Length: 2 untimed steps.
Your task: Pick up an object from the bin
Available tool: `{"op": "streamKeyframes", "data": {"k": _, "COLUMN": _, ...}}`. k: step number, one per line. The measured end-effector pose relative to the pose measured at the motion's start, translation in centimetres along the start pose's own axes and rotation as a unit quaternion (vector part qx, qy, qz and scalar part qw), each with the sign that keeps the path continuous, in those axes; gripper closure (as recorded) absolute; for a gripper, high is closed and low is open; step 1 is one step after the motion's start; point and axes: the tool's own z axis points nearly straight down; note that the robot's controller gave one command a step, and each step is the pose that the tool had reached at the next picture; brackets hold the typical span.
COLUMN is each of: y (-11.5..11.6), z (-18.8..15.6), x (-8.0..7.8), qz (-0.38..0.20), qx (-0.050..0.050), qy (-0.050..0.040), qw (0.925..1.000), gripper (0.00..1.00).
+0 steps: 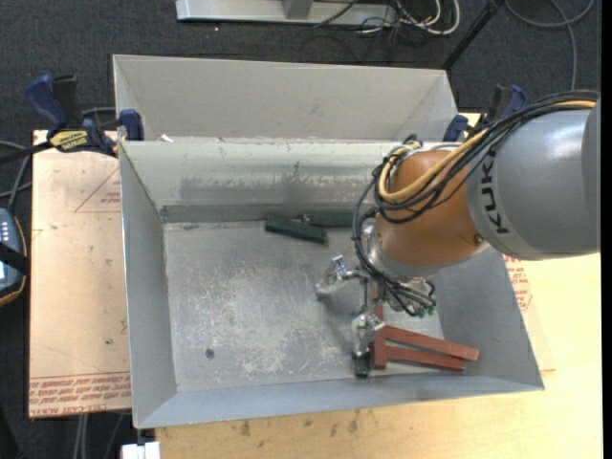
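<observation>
Gripper (361, 338) sat low at the left end of the red-brown two-bar piece (426, 350), just beside it; jaw state could not be told. Dark green bar (296, 228) lay well behind that piece.

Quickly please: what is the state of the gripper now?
Gripper: open, holding nothing, beside the red-brown sticks.

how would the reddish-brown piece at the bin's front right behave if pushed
The reddish-brown piece looks like two flat bars joined at one end, so it probably slides rather than rolls. It seems rigid and fairly light. Close to the bin's front wall, it may wedge there.
</observation>
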Motion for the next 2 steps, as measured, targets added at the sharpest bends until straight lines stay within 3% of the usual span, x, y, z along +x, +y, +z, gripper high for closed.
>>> {"op": "streamKeyframes", "data": {"k": 1, "y": -2.1, "z": -0.8, "x": 4.8, "qz": -0.096, "qx": 0.0, "qy": 0.007, "qw": 0.9953, "gripper": 0.0}}
{"op": "streamKeyframes", "data": {"k": 2, "y": -3.8, "z": -0.4, "x": 4.7, "qz": -0.091, "qx": -0.001, "qy": 0.0093, "qw": 0.9958, "gripper": 0.0}}
